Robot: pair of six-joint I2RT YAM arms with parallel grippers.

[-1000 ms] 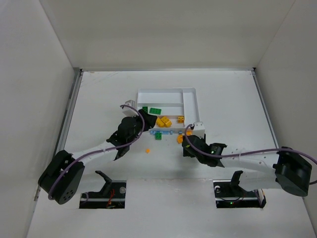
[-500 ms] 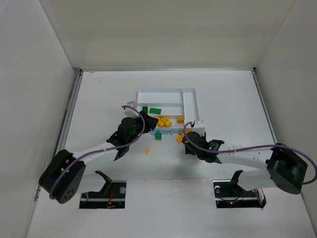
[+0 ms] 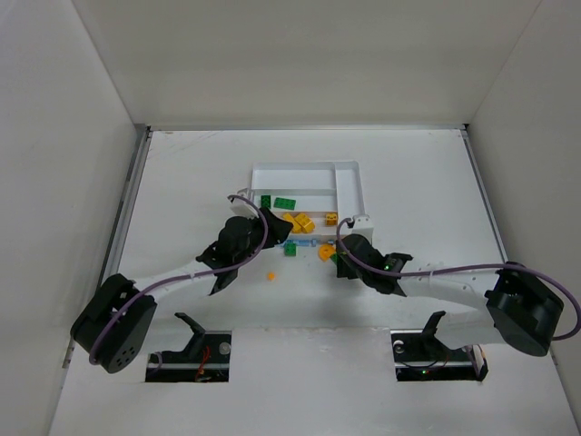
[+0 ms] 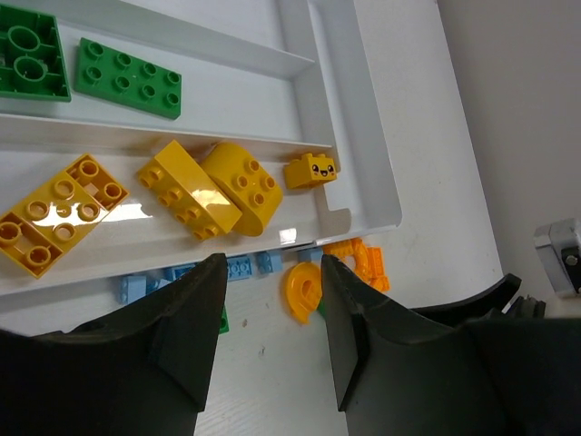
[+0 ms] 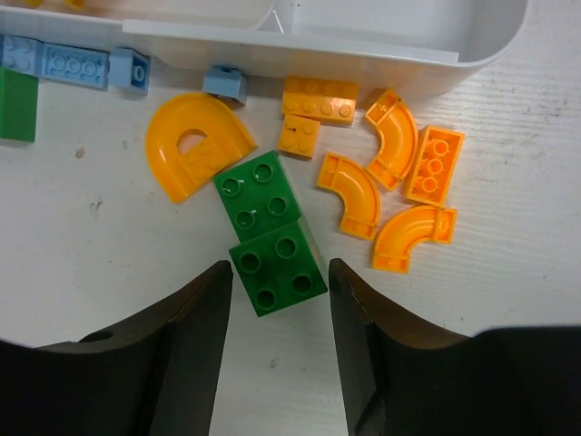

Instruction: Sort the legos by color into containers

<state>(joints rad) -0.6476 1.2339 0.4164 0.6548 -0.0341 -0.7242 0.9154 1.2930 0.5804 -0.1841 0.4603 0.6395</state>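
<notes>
Since a second ago the right claw (image 5: pixel 279 268) has edged toward the shallow white plastic tray (image 4: pixel 363 173); its fingers (image 5: pixel 182 363) stand apart around one of two green square plastic bricks (image 5: pixel 259 193) on the table (image 5: pixel 545 182) beside the tray. The left claw (image 4: pixel 272 263), also apart, hangs over the tray's near wall. Inside the tray: four yellow plastic bricks (image 4: pixel 238 186), two green plastic plates (image 4: pixel 127 77).

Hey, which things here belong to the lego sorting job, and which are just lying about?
Job:
white tray
green bricks
orange curved pieces
yellow bricks
light blue bricks
lone orange brick

Just there:
table
black brackets at the near edge
white walls
</notes>
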